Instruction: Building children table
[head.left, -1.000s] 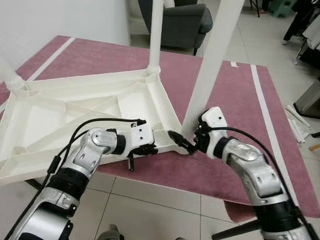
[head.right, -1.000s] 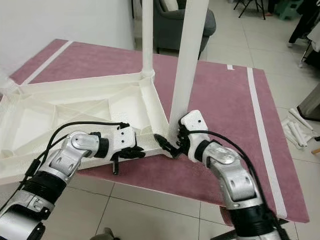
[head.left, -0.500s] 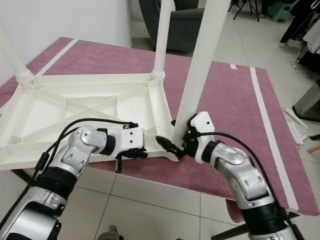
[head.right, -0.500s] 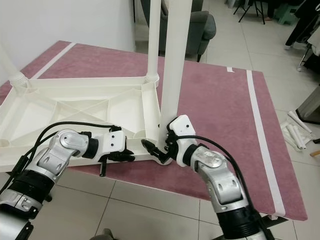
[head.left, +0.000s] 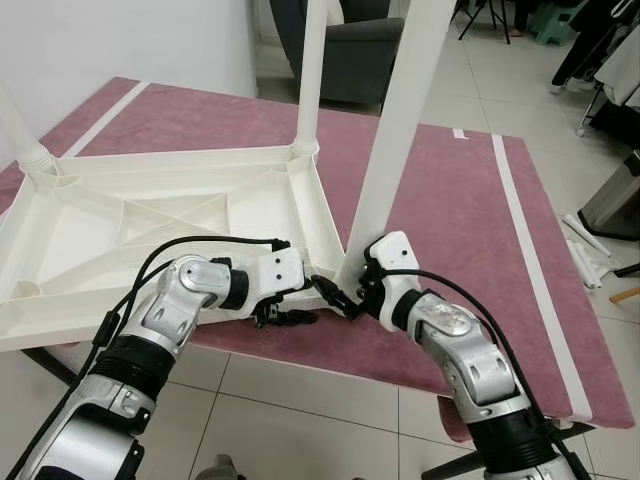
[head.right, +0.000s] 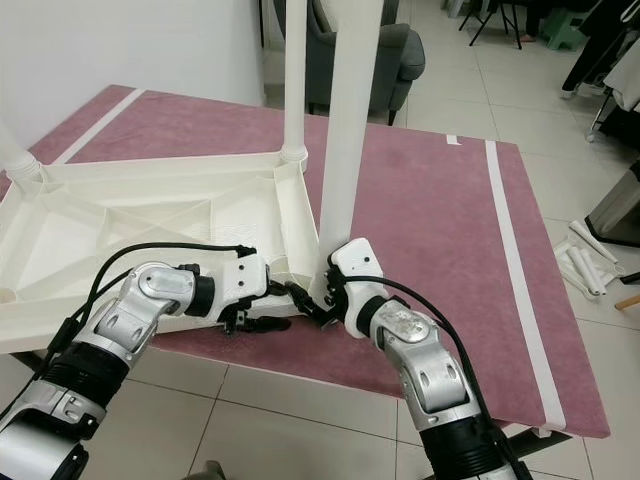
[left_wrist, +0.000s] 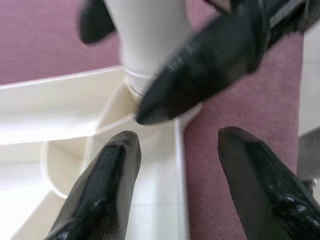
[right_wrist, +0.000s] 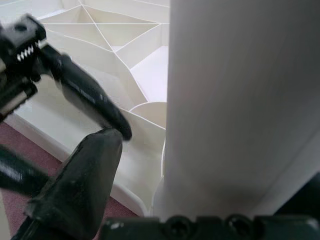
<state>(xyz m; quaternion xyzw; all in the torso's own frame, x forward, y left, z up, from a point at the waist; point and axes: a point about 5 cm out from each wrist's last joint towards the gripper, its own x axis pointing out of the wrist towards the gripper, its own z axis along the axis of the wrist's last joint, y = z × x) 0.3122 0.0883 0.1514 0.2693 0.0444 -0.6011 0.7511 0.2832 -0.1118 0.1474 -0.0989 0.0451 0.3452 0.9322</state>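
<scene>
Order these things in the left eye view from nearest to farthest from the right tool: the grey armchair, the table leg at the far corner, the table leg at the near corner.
1. Near-corner table leg, between the right tool's open fingers.
2. Far-corner table leg, behind it, across the tabletop.
3. Grey armchair, beyond the rug.

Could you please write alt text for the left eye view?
The right hand has its open fingers around the base of a white table leg at the near corner of an upturned white tabletop on a maroon rug; the left hand is beside it.
</scene>
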